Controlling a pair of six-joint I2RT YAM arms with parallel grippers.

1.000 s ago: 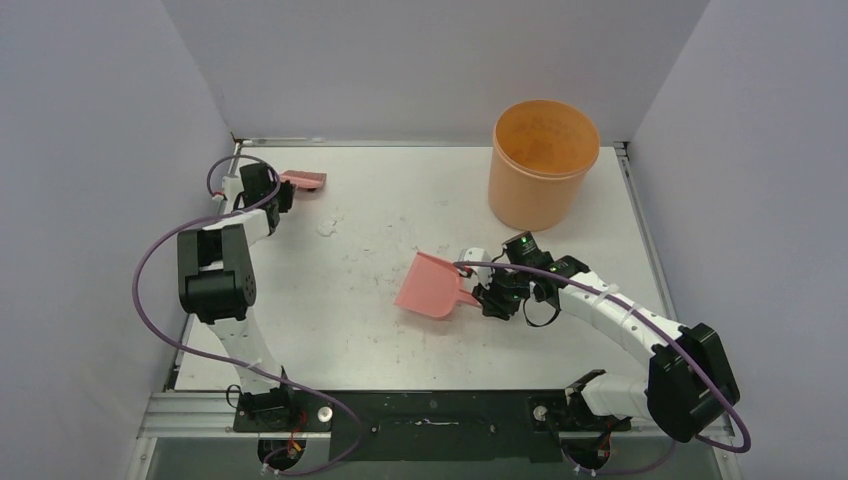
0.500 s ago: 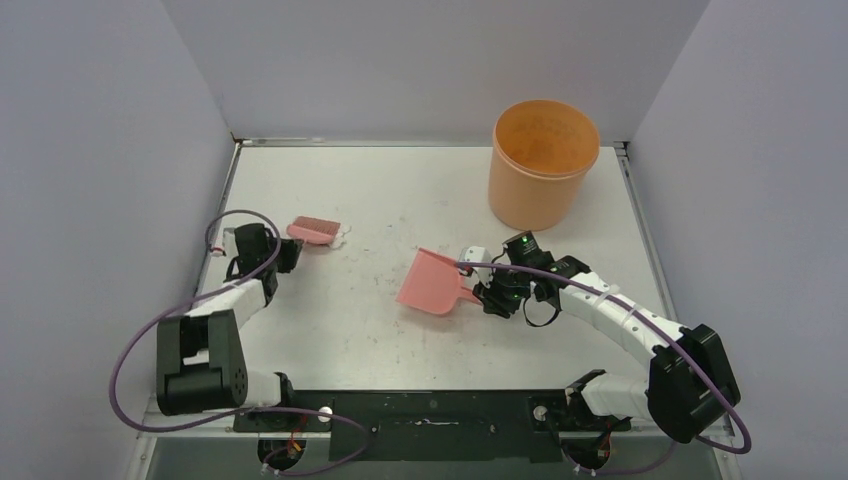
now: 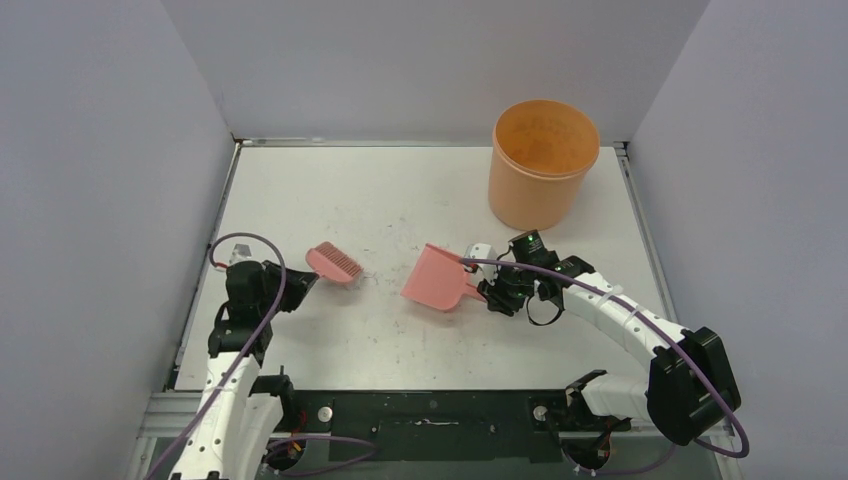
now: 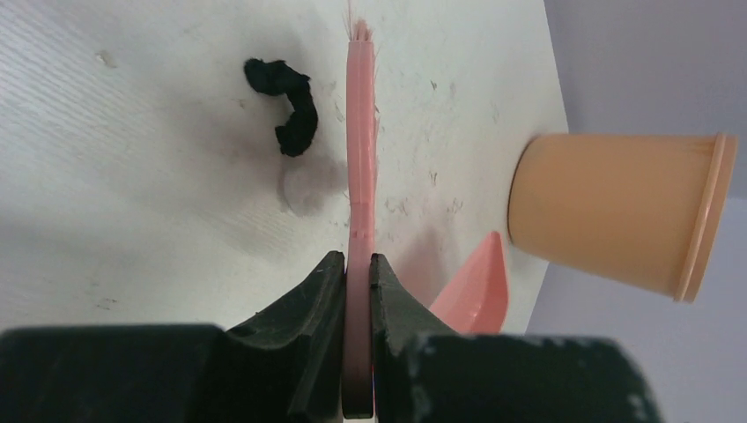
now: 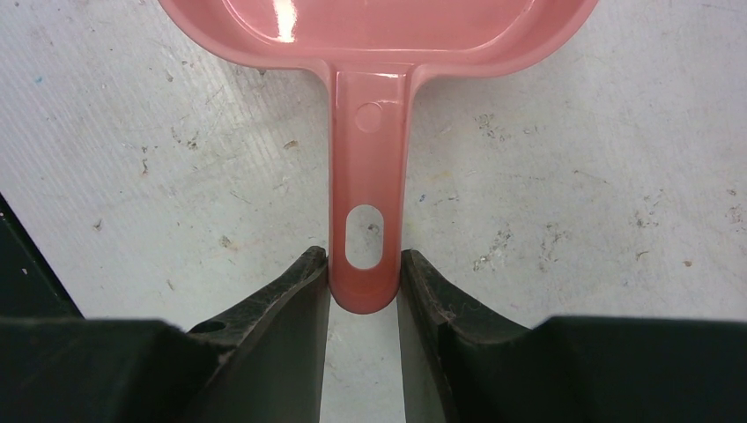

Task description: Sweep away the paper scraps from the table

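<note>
Across the table (image 3: pixel 400 190) your left arm has drawn back from the far left corner toward the near edge. Before the orange bucket (image 3: pixel 540 165) at the far right corner, the dustpan (image 3: pixel 440 280) near the middle has barely shifted, your right gripper (image 5: pixel 363 260) clamped on its handle. Your left gripper (image 4: pixel 357 264) pinches the pink brush (image 4: pixel 361 150) edge-on, left of centre. One black paper scrap (image 4: pixel 286 101) lies just beside it, seemingly on the side away from the pan, so sweeping likely continues, though overhead the scrap is hidden from view.
</note>
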